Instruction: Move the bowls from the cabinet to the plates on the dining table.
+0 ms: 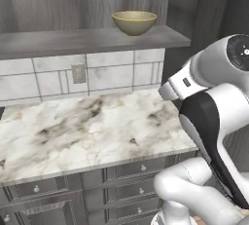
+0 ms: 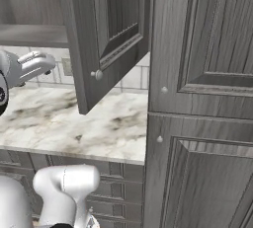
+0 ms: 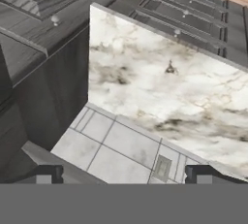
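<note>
- The tan bowl (image 1: pixel 134 22) sits upright on the cabinet (image 1: pixel 92 39) shelf, mouth up, resting on its small foot.
- It is round, so it has no long axis; its rim lies level with the shelf.
- It stands near the shelf's right end, toward the front edge, with bare shelf to its left.
- The cabinet door (image 2: pixel 106 29) hangs open, swung out over the worktop (image 2: pixel 74 123), its round knob (image 2: pixel 97 74) at the lower edge.
- The worktop, white-and-brown marble, lies directly under the shelf, with a tiled wall (image 1: pixel 73 75) between the two.
- A wall outlet (image 1: pixel 78 73) is set in the tiles, below the shelf and left of the bowl.
- Grey drawers (image 1: pixel 131 180) with small knobs sit under the worktop's front edge.
- A tall grey panelled unit (image 2: pixel 202 103) stands just right of the worktop and the open door.
- The arm (image 1: pixel 209 102) is raised right of the worktop, below the shelf's right end and lower than the bowl.
- The gripper (image 3: pixel 123 173) has its two fingertips set as wide apart as they go, with nothing between them; it holds nothing.
- In the hand view the fingertips frame the tiles and the outlet, with the worktop beyond; that view is rolled.
</note>
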Controlling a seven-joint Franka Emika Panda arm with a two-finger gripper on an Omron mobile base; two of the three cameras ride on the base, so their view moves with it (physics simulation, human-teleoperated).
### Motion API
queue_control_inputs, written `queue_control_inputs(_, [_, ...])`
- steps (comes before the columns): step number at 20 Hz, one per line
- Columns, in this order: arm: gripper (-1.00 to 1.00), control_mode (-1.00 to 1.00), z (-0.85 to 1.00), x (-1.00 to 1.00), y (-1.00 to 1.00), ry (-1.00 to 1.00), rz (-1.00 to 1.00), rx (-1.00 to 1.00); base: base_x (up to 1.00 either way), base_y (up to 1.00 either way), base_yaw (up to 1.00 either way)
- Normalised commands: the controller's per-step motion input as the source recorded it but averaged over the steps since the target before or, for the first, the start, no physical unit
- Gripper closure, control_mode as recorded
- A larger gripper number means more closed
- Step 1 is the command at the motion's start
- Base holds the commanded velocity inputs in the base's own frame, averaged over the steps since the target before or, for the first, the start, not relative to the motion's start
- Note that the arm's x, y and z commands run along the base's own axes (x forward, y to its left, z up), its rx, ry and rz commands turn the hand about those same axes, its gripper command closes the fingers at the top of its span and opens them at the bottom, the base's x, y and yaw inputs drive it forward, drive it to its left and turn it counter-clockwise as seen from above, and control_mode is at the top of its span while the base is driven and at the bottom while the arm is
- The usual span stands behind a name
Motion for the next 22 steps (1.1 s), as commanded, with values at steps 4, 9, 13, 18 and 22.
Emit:
queue_control_inputs(4, [-1.00,-1.00,0.18,0.27,-0.07,0.00,0.14,-0.01,0.00,0.00,0.00])
queue_control_inputs(9, [-1.00,-1.00,0.24,0.26,0.00,0.00,0.01,0.00,0.00,0.00,0.00])
queue_control_inputs(13, [-1.00,-1.00,0.25,0.30,0.00,0.00,0.00,0.00,0.00,0.00,0.00])
queue_control_inputs(18, [-1.00,-1.00,0.09,0.31,0.00,0.00,0.00,-0.06,0.00,0.00,0.00])
queue_control_inputs(22, [-1.00,-1.00,0.00,0.31,0.00,0.00,0.00,-0.13,0.00,0.00,0.00])
